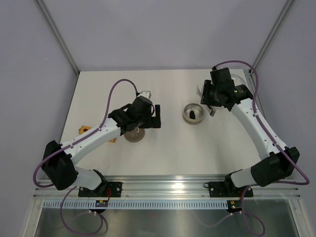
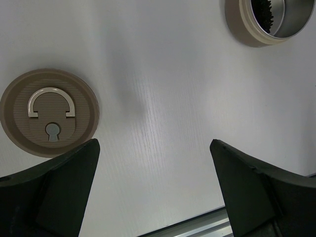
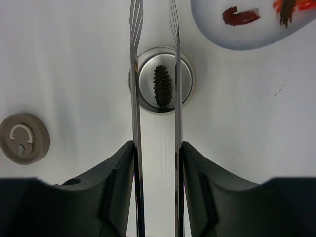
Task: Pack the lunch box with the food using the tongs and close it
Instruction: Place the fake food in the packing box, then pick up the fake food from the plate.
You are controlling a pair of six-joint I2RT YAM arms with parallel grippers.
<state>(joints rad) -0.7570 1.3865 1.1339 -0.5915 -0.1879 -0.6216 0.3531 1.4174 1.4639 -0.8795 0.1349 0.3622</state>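
The lunch box [image 1: 193,113] is a small round steel tin standing open mid-table, with one dark spiky piece of food [image 3: 163,86] lying in it. Its brown-grey lid [image 1: 134,134] lies flat to the left. My right gripper [image 3: 156,145] is shut on the tongs [image 3: 176,74]; their two slim arms stand apart above the tin with nothing between the tips. More food, a red-brown piece [image 3: 240,16] and an orange one [image 3: 286,6], lies on a white plate [image 3: 232,39]. My left gripper [image 2: 154,148] hangs open and empty just right of the lid [image 2: 49,112].
An orange-yellow block [image 1: 84,129] lies near the table's left edge, partly under the left arm. The white plate [image 1: 243,78] sits at the back right, mostly hidden behind the right wrist. A metal rail [image 1: 163,178] runs along the near edge.
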